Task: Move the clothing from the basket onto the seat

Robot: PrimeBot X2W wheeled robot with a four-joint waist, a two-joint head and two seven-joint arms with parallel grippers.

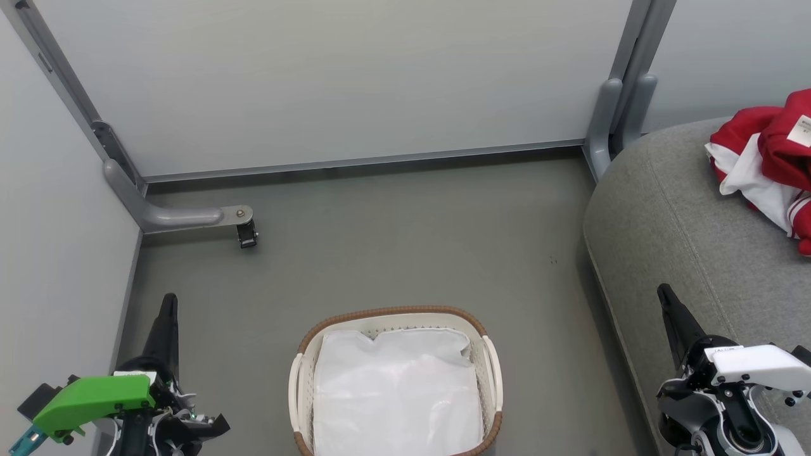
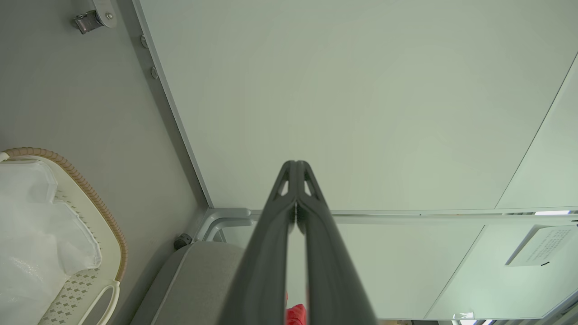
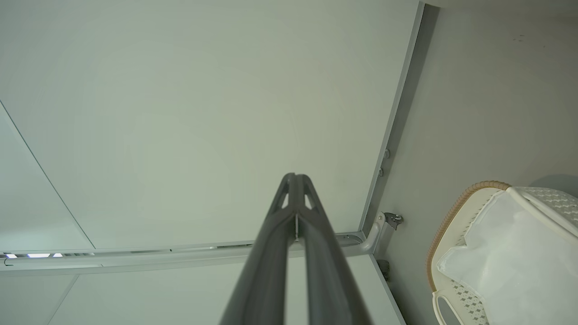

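Note:
The red and white clothing (image 1: 770, 164) lies crumpled on the grey seat (image 1: 671, 228) at the right edge of the head view; a scrap of it shows far beyond my left fingers in the left wrist view. The white basket (image 1: 303, 367) with its brown woven rim stands on the floor at bottom centre, holding just its white liner cloth (image 1: 396, 392). My left gripper (image 1: 168, 301) is shut at the lower left, fingers touching with nothing between them. My right gripper (image 1: 664, 292) is shut at the lower right, over the seat's front edge. The basket (image 2: 108, 234) and seat (image 2: 198, 280) also appear in the left wrist view, the basket (image 3: 451, 216) in the right.
Pale partition panels (image 1: 342, 82) with grey metal frames wall in the grey floor (image 1: 405, 240) at the back and left. A grey bracket foot with a small caster (image 1: 246, 234) juts onto the floor at the back left. A grey post base (image 1: 611, 120) stands beside the seat.

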